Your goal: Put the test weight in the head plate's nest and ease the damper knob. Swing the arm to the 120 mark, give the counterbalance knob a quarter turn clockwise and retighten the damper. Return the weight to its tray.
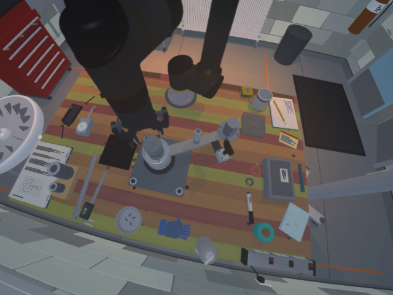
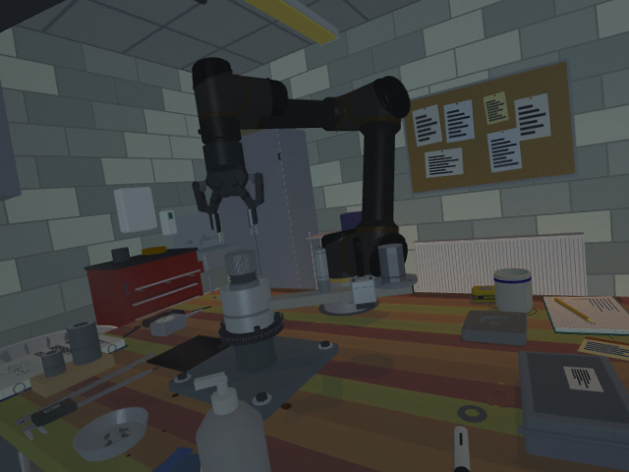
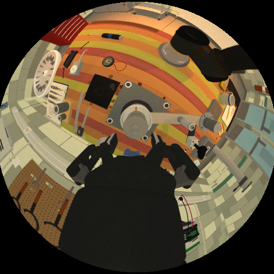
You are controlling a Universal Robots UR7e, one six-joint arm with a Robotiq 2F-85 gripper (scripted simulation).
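My gripper (image 2: 233,222) (image 3: 134,140) hangs above the knurled knob (image 2: 241,265) on top of the pivot column (image 1: 154,152), clear of it. The column stands on a grey base plate (image 1: 160,173) with a dial ring (image 2: 251,330). A flat arm (image 1: 196,139) runs from the column to the head plate, where the grey test weight (image 1: 231,126) (image 2: 392,261) stands. A small post (image 1: 197,132) rises from the arm. A grey tray (image 1: 253,124) (image 2: 494,327) lies just right of the head plate, empty. My gripper is open and holds nothing.
A white mug (image 1: 262,99) stands behind the tray, beside a notepad (image 1: 283,112). A black mat (image 1: 118,152) lies left of the base plate. A black lever on a white block (image 1: 223,151) sits under the arm. A closed grey case (image 1: 279,178) lies to the right.
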